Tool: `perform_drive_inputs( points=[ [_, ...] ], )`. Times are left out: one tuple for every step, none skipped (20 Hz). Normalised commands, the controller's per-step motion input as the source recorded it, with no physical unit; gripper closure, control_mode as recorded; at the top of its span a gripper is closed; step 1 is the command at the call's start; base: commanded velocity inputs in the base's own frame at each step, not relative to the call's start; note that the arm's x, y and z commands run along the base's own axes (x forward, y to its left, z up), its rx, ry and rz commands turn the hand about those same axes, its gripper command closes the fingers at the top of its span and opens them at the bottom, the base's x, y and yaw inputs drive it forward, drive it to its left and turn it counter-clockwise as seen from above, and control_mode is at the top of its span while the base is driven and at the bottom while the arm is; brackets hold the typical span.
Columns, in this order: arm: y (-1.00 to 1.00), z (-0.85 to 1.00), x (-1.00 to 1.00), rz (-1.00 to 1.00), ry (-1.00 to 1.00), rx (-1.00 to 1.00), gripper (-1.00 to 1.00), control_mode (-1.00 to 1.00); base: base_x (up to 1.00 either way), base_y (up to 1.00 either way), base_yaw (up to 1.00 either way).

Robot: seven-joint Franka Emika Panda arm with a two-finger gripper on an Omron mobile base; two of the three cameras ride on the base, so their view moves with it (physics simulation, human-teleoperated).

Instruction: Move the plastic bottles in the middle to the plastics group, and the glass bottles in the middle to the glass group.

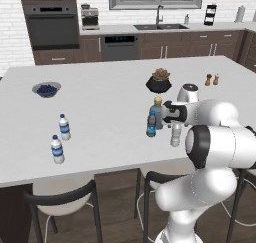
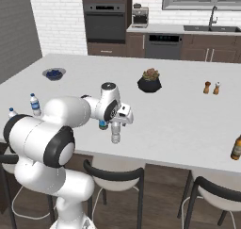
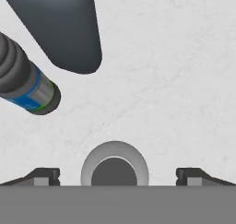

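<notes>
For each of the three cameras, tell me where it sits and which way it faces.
Left base view: behind the arm's left, looking forward and down over the counter; the arm rises lower right, beside the dark bottle.
Right base view: behind its right, same counter; the arm rises lower left, above the clear bottle.
Hand view: on the hand, looking straight down; the open gripper straddles the clear bottle's top, its tips at the bottom.
Shared: both base views show the plant and blue bowl.

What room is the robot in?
A kitchen, most likely. There's a wall oven, a sink with a tap under the window, and a big white counter with bottles on it.
</notes>
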Motion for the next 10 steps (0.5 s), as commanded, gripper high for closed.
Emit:
perform_drive_inputs(
  points=[
    [0.0,0.0,0.0,0.0,0.0,0.0,-1.0,-1.0,0.0,0.0,0.0],
    [0.0,0.0,0.0,0.0,0.0,0.0,1.0,-1.0,0.0,0.0,0.0],
    [0.0,0.0,0.0,0.0,0.0,0.0,1.0,-1.0,0.0,0.0,0.0],
    [0.0,0.0,0.0,0.0,0.0,0.0,1.0,-1.0,0.0,0.0,0.0],
    [0.0,0.0,0.0,0.0,0.0,0.0,1.0,-1.0,0.0,0.0,0.0],
    [0.0,0.0,0.0,0.0,0.0,0.0,1.0,-1.0,0.0,0.0,0.0],
    [0.0,0.0,0.0,0.0,0.0,0.0,1.0,-1.0,0.0,0.0,0.0],
    [0.0,0.0,0.0,0.0,0.0,0.0,1.0,-1.0,0.0,0.0,0.0],
    [0.0,0.0,0.0,0.0,0.0,0.0,1.0,-1.0,0.0,0.0,0.0],
    [0.0,0.0,0.0,0.0,0.0,0.0,1.0,-1.0,0.0,0.0,0.0]
  ],
)
